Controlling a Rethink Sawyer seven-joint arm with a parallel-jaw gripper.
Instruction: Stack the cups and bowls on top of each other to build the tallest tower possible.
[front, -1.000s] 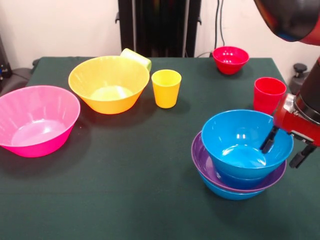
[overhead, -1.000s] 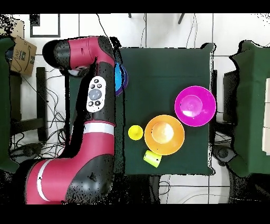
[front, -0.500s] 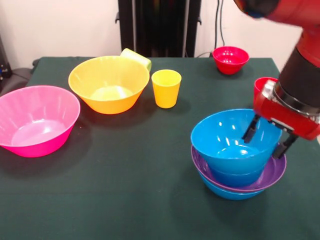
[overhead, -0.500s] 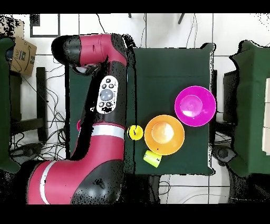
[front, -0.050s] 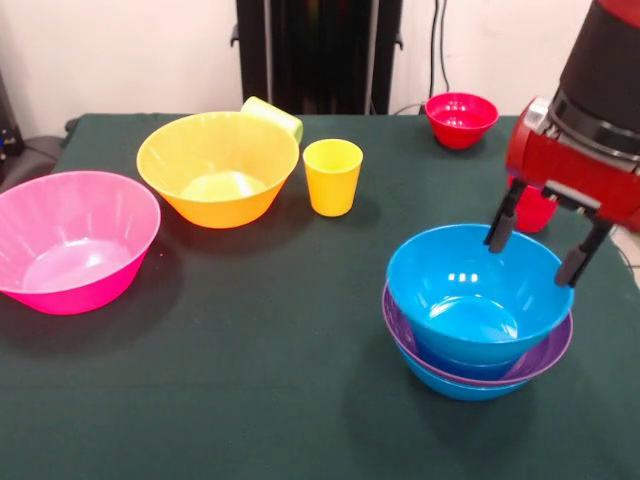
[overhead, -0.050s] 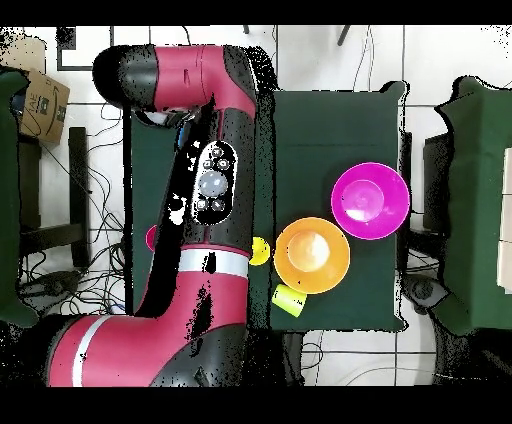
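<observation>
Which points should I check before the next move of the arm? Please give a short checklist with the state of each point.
1. Claw open and empty: ok, both fingers hang apart above the stack, holding nothing.
2. Top blue bowl seated in the purple bowl: ok, nested, roughly level.
3. Claw clear of the stack: ok, tips sit above the rim.
4. Orange bowl free to grasp: not ok, the lime green cup lies against its far rim.
5. Yellow cup upright and apart: ok.
6. Red cup state: cannot tell, mostly hidden behind the claw.

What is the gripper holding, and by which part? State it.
Nothing. The gripper is open, raised above the far rim of the top blue bowl, touching none of it.
</observation>
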